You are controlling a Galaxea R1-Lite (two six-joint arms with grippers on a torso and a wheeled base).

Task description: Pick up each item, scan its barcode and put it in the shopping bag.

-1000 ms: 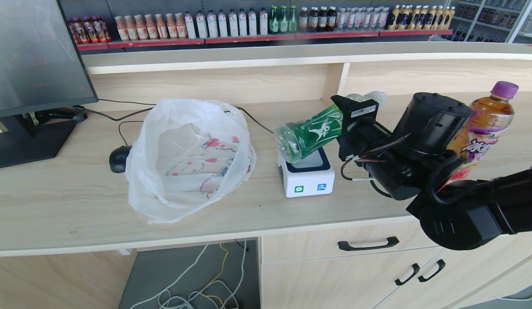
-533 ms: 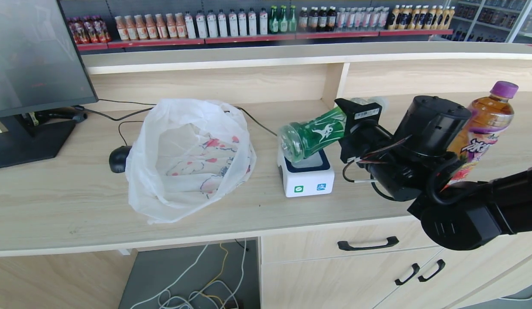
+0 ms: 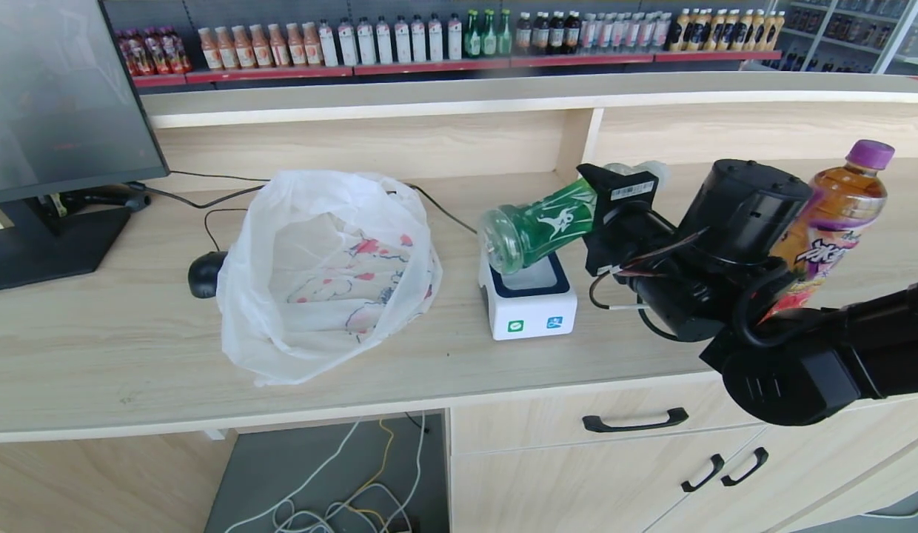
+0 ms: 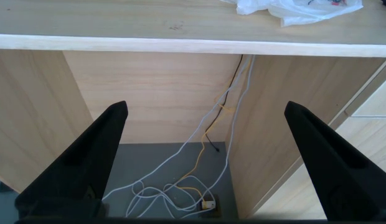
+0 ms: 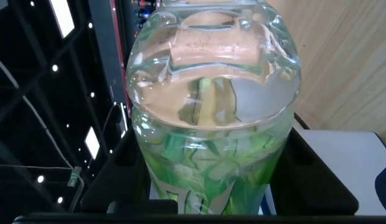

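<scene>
My right gripper (image 3: 611, 200) is shut on a green-labelled clear bottle (image 3: 537, 226), held on its side with its base just above the white barcode scanner (image 3: 531, 297). The right wrist view looks along the bottle (image 5: 215, 118) at close range, with the scanner's (image 5: 352, 165) white top beside it. The white plastic shopping bag (image 3: 326, 270) stands open on the counter, left of the scanner. An orange drink bottle with a purple cap (image 3: 836, 215) stands behind my right arm. My left gripper (image 4: 202, 162) hangs open below the counter edge, facing cables on the floor.
A monitor (image 3: 63, 96) on its stand fills the far left of the counter, with a black mouse (image 3: 205, 274) and cables beside the bag. A raised wooden shelf runs behind the counter. Drawers with black handles (image 3: 635, 423) sit under it.
The right gripper dipped the bottle slightly toward the scanner, then raised it a little and tilted it. The bag and the scanner have not moved.
</scene>
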